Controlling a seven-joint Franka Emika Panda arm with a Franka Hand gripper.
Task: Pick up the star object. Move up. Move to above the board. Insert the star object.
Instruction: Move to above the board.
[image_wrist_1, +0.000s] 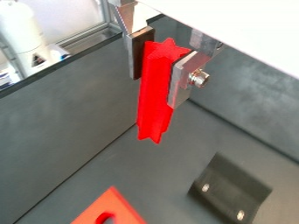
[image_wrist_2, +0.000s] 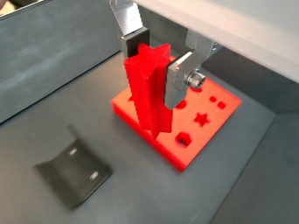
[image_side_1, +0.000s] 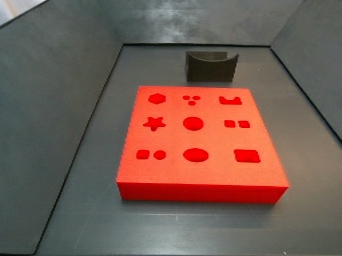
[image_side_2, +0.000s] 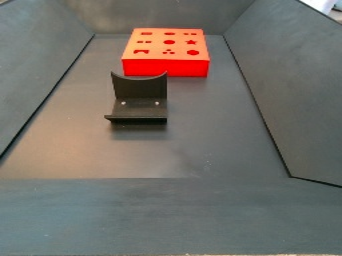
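The tall bright red star object (image_wrist_1: 155, 92) hangs upright between the jaws, clenched near its top by the gripper (image_wrist_1: 160, 63), high over the dark tabletop (image_side_2: 174, 140). The thick red board (image_wrist_2: 193, 122) lies below (probably somewhat off to one side). A slight twist in the grip could jam the peg against the star hole's (image_side_1: 155, 124) rim.

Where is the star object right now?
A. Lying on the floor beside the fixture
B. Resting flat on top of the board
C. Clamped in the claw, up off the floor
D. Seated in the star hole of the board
C: in both wrist views the star object hangs upright between the fingers of the claw, clear of the board and of the fixture.
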